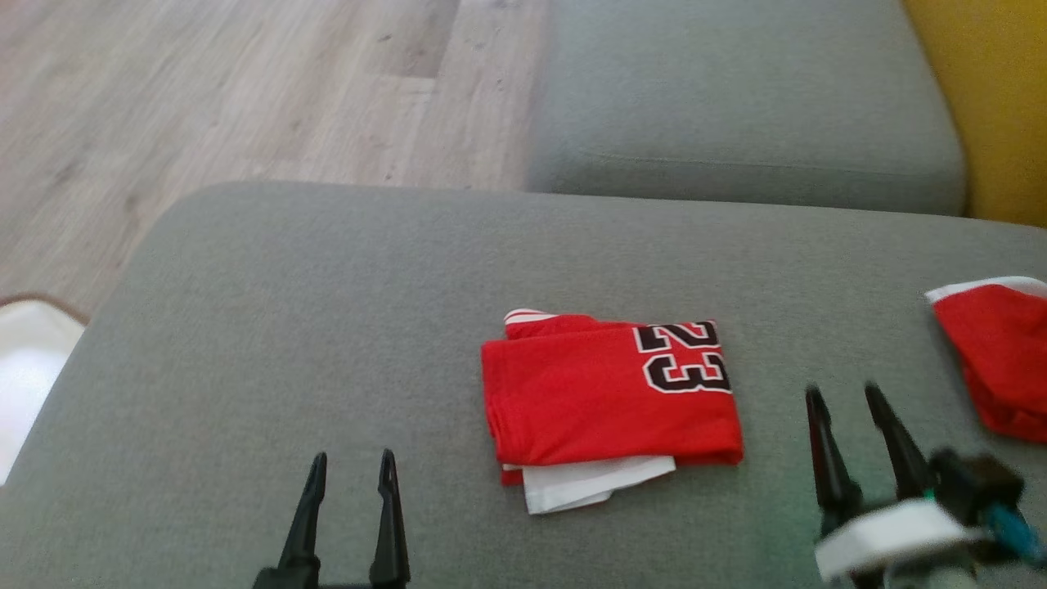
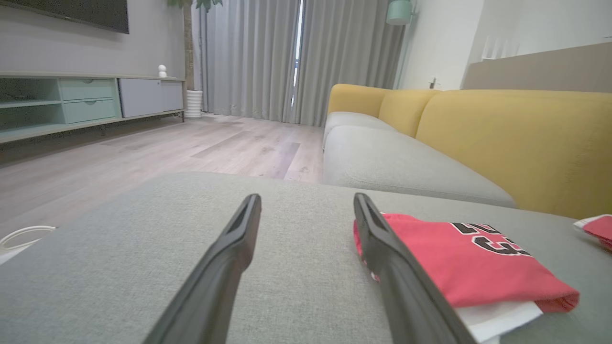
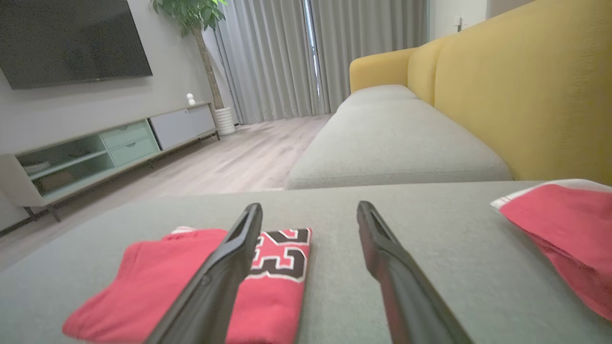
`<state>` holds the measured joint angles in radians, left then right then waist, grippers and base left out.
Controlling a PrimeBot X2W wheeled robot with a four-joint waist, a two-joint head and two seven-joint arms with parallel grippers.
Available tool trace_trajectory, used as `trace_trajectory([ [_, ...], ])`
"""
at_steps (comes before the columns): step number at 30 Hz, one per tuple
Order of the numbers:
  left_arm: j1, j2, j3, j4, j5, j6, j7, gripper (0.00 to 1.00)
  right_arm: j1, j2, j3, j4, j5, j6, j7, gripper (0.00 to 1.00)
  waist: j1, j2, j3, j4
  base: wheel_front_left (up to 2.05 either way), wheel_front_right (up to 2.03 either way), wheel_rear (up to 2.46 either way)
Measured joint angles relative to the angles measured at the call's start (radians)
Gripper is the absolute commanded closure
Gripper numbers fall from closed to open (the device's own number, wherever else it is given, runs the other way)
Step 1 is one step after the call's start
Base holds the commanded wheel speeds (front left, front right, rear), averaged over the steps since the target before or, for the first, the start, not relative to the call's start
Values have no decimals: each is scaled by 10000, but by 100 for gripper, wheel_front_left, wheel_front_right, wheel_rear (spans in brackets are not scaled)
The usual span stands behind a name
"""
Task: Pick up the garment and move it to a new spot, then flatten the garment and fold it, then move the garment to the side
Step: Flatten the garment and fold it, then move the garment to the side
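The garment (image 1: 609, 397) is a red jersey with a black "23", folded into a neat rectangle in the middle of the grey cushion (image 1: 327, 327), a white layer poking out at its near edge. It also lies to the right of my left fingers in the left wrist view (image 2: 468, 263) and behind my left finger in the right wrist view (image 3: 158, 282). My left gripper (image 1: 352, 462) hovers open over the cushion, left of the jersey. My right gripper (image 1: 842, 397) is open too, just right of the jersey, holding nothing.
A second red and white garment (image 1: 998, 360) lies at the cushion's right edge, close to my right gripper. Another grey seat (image 1: 736, 98) and the yellow backrest (image 1: 990, 98) lie beyond. Wood floor (image 1: 204, 90) runs far left, with a white object (image 1: 29, 360) by the cushion's left edge.
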<state>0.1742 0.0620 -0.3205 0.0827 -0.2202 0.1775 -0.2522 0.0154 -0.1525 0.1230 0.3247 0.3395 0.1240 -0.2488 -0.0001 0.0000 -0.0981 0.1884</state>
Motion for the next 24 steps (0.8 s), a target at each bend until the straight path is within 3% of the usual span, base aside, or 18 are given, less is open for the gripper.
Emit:
trace_trajectory([
  [8, 597, -8, 59, 115, 313, -138, 0, 0, 2036, 184, -355, -447, -1035, 0, -17, 0, 0, 0, -353, -578, 0, 0, 0],
  [24, 681, -10, 267, 184, 453, -276, 0, 0, 2006, 428, -288, -600, -1225, 0, -17, 0, 2, 0, -346, -791, 0, 0, 0],
])
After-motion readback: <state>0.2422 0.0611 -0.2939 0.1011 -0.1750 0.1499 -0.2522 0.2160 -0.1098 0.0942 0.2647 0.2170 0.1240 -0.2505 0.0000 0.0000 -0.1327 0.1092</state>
